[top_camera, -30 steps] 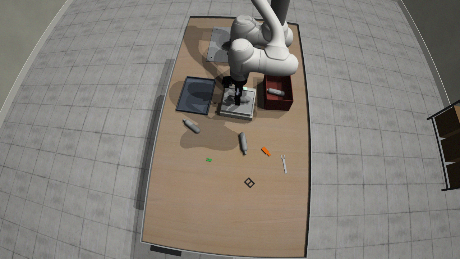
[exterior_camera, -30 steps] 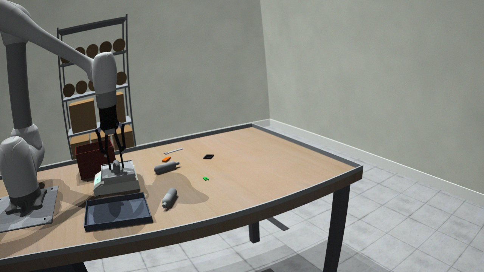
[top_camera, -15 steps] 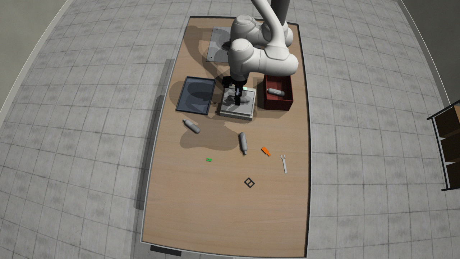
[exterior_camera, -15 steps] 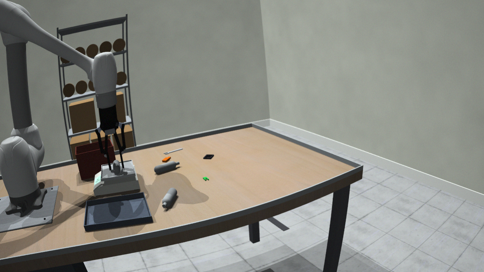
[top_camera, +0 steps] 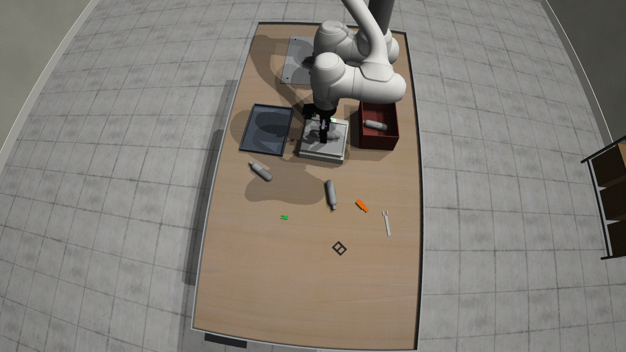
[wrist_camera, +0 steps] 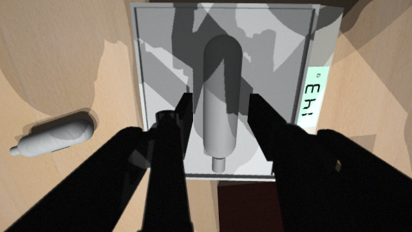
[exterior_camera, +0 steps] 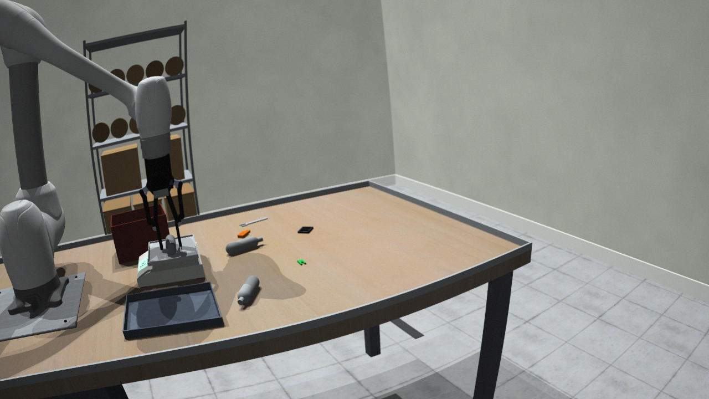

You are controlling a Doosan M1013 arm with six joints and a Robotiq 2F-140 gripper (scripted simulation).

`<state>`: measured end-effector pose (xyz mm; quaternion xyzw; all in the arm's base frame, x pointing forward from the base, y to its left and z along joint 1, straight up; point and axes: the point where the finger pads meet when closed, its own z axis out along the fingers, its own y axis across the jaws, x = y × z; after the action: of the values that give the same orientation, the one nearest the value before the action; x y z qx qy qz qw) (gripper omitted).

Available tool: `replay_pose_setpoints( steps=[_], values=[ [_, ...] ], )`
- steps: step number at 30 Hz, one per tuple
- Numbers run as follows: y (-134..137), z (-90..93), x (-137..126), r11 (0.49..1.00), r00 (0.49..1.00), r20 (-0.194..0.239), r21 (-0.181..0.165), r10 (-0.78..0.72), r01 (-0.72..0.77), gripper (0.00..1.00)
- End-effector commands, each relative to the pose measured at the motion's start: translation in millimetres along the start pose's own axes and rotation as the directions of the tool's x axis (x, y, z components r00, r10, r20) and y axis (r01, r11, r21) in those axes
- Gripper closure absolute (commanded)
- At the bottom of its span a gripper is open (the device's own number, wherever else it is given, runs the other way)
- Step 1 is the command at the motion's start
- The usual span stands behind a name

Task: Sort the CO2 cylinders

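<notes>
A grey CO2 cylinder lies flat on the white scale, its neck pointing toward the red scrap bin. My gripper is low over the scale and straddles the cylinder's middle. It is open, with a narrow gap on each side. The scale's lit display seems to read 143 g. One cylinder lies inside the bin. Two more cylinders lie on the table in front of the scale. The dark tray left of the scale holds nothing.
Small loose parts lie further forward: an orange piece, a green clip, a grey tool and a black frame. The arm's base plate is behind the scale. The table has a raised rim.
</notes>
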<state>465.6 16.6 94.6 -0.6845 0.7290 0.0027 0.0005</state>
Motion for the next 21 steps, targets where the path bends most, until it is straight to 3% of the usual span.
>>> replay_pose_setpoints(
  steps=[1,6,13,15,21],
  values=[
    [-0.4,-0.7,-0.1,1.0,1.0,0.0,0.001,0.0,0.0,0.59],
    [-0.4,-9.2,-0.1,1.0,1.0,0.0,0.001,0.0,0.0,0.59],
    [-0.4,-45.7,-0.1,1.0,1.0,0.0,0.001,0.0,0.0,0.59],
    [-0.4,-45.7,-0.1,1.0,1.0,0.0,0.001,0.0,0.0,0.59],
    [-0.4,-83.5,-0.1,1.0,1.0,0.0,0.001,0.0,0.0,0.59]
  ],
)
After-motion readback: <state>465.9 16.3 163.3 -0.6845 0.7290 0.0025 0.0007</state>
